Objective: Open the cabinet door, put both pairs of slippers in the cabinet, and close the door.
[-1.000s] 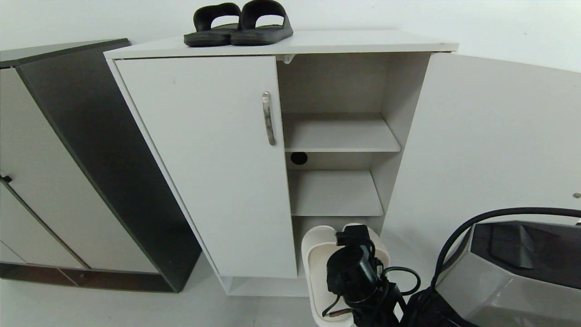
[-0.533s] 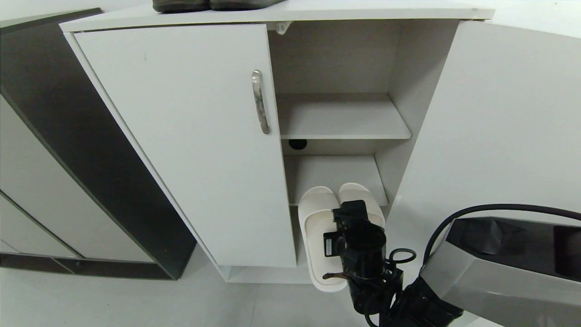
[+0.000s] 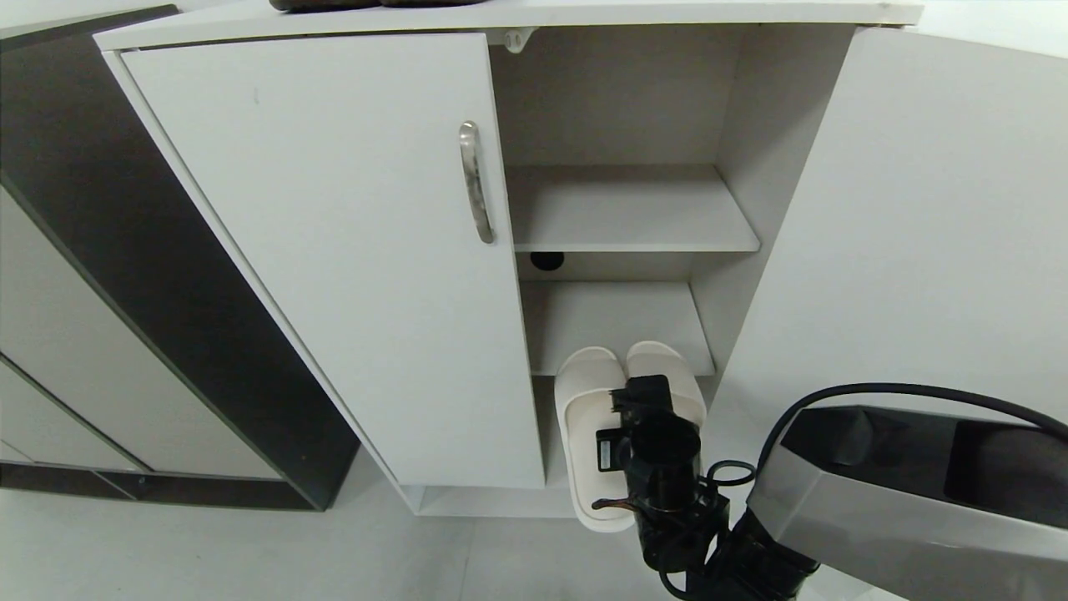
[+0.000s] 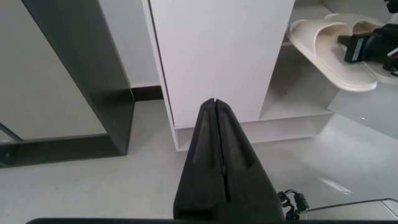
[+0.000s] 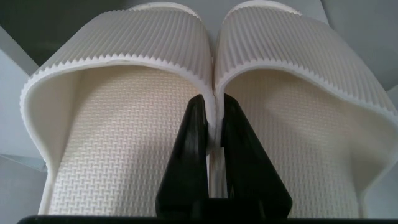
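Observation:
A pair of white slippers [image 3: 588, 392] hangs side by side in front of the cabinet's open right half, toes overlapping the front edge of the middle shelf [image 3: 613, 321]. My right gripper [image 3: 638, 386] is shut on their two inner walls, pinched together [image 5: 212, 109]. The white slippers [image 5: 124, 124] point away from the wrist; they also appear very close [image 4: 329, 43]. Black slippers [image 3: 375, 3] lie on the cabinet top, barely visible. My left gripper [image 4: 213, 102] is shut and empty, low above the floor before the closed left door [image 4: 217, 56].
The right door [image 3: 901, 209] stands swung open beside the right arm. The left door [image 3: 334, 250] with its metal handle [image 3: 472, 182] is closed. The upper shelf [image 3: 626, 209] is bare. A dark-sided cabinet [image 3: 125, 209] stands to the left.
The head camera has moved closer to the cabinet. My right gripper has lifted the white slippers from below the middle shelf's front edge up to it.

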